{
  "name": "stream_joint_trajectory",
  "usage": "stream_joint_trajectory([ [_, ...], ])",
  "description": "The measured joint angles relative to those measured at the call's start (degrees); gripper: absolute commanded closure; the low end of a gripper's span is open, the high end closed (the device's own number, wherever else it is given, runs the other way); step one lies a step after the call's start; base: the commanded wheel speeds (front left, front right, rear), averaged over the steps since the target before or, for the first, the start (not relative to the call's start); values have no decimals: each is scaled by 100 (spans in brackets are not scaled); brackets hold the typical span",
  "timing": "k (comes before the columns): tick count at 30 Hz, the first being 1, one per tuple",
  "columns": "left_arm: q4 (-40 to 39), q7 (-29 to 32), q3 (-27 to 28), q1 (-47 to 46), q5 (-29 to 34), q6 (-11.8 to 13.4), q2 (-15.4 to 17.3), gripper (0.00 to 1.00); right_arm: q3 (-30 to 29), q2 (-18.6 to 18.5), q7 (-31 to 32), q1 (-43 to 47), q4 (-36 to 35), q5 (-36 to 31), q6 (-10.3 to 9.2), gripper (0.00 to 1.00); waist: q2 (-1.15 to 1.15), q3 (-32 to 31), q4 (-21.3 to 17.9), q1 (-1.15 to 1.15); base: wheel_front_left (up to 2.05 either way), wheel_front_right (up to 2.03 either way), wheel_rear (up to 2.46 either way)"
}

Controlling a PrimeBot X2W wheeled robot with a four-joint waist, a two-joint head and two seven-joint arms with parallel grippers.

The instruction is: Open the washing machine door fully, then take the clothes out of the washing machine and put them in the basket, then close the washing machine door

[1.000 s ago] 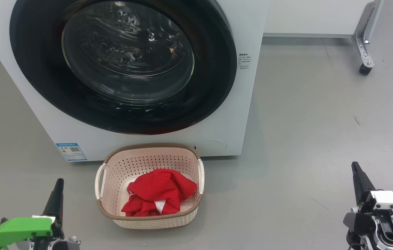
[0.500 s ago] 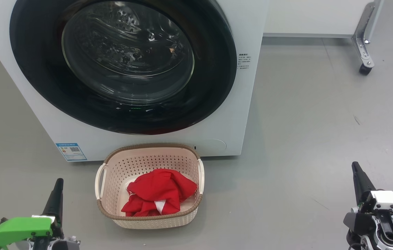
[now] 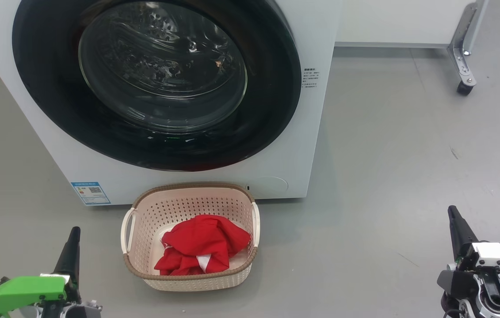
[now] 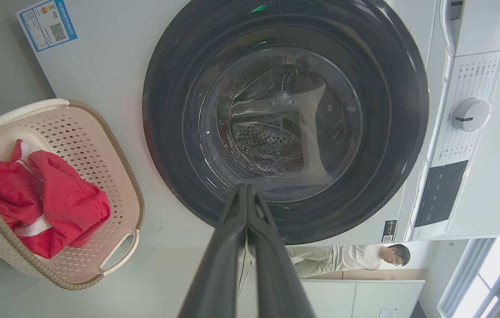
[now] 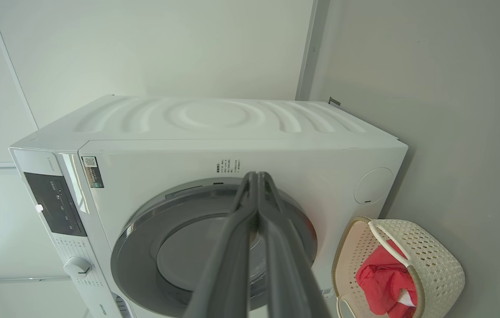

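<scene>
Plainly, clothes in basket, door closed, wrist view adds a person (background), fingers pressed together.

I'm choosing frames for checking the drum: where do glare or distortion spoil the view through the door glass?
Head view: streaky reflections cross the glass of the round black-rimmed washing machine door, with the steel drum and its holes faintly visible. Left wrist view: milder reflections, but wide-angle bending curves the big white washing machine. Right wrist view: the glass is flat grey sheen, drum hidden.
</scene>
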Motion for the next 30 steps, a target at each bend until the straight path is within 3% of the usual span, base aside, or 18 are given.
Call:
stream_joint_trajectory([
  [30,8,7,18,-5,0,0,-1,100,-9,0,16,0,-19,0,0,100,0,1,0,0,0,0,0],
])
